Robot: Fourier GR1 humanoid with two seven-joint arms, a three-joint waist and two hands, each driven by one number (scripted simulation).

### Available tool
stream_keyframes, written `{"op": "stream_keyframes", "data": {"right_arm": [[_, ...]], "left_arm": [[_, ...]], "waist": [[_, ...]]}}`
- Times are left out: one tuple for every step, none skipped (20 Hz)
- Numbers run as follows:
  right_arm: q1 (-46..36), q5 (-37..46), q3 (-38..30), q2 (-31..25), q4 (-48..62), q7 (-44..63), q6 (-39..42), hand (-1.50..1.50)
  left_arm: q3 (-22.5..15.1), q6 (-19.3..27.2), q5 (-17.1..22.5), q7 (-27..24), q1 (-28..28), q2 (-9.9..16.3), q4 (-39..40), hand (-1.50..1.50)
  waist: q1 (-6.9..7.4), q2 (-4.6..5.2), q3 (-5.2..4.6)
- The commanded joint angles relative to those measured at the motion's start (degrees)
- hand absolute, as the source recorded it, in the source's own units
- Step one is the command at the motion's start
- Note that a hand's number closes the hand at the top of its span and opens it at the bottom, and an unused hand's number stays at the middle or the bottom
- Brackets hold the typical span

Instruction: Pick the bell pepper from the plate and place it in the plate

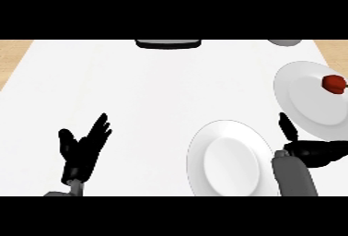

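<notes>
far plate runs off the right edge, near plate is clipped at the bottom – so is the right forearm. Dark object and grey round thing up top are cut off too – can't tell what they are

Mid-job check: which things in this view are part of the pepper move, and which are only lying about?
Part of the job:
- red bell pepper
- far-right plate holding it
- near plate, bare
- right hand, between the plates

Lying about:
- dark object at the counter's far edge
- grey object at the far right corner
- left hand, open, resting at lower left
</notes>
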Motion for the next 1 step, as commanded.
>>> {"op": "stream_keyframes", "data": {"right_arm": [[-1.89, 3.67, -1.64, 1.04, 2.40, 2.84, -1.42, -1.50]], "left_arm": [[-0.18, 0.43, -0.81, 1.91, -2.32, -0.73, 0.34, 0.00]], "waist": [[0.63, 0.27, -0.06]]}}
